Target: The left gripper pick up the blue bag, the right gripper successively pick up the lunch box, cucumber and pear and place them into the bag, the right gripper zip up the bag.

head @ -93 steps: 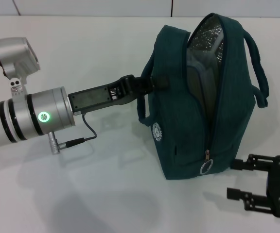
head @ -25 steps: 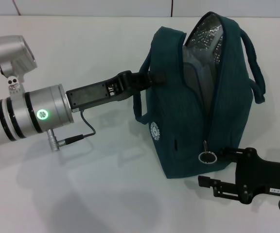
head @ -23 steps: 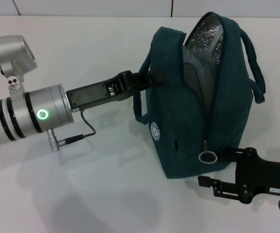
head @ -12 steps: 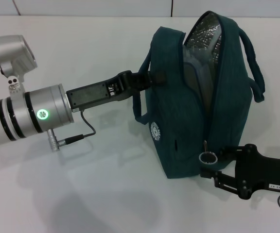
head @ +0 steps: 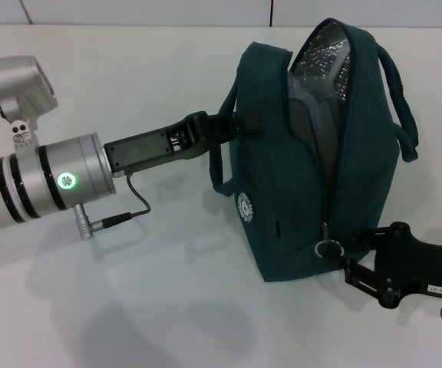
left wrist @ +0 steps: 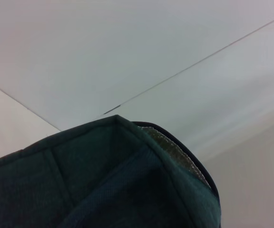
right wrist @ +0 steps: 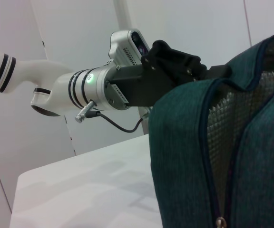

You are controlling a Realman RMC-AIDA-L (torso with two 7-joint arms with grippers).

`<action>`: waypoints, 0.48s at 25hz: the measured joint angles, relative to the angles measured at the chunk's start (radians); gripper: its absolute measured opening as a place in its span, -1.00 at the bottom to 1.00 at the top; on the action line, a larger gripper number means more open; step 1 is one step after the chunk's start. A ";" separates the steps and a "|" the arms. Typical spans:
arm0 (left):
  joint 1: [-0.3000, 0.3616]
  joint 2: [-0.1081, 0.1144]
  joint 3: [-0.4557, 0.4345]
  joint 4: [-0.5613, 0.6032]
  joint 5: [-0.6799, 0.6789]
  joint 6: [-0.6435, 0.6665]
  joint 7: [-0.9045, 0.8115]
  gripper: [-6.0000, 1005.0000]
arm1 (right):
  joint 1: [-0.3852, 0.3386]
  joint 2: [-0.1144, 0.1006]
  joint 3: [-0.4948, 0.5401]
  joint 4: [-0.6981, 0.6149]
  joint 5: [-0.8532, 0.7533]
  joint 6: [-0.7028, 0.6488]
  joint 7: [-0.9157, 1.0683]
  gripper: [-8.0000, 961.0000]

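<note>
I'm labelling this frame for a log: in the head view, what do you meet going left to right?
Left arm's silver wrist → left gripper at the bag's side → blue bag → zipper's ring pull → right gripper

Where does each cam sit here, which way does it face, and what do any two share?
Head: on the robot's head, looking forward and down at the table; shows the left gripper on the blue bag and the right gripper at the zipper ring.
Left wrist: on the left arm, close against the bag's top edge; no own parts show.
Right wrist: low beside the bag, facing the left gripper.
Shared: all three show the bag; head and right wrist show the left gripper.
</note>
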 joint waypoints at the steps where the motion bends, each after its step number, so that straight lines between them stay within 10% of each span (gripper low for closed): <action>1: 0.000 0.000 0.000 0.000 0.000 0.000 0.000 -0.72 | 0.000 0.000 0.001 0.001 0.001 0.000 0.000 -0.59; 12: 0.000 0.000 -0.002 -0.002 0.000 -0.002 0.000 -0.71 | -0.001 -0.002 0.014 0.003 -0.001 -0.006 0.000 -0.60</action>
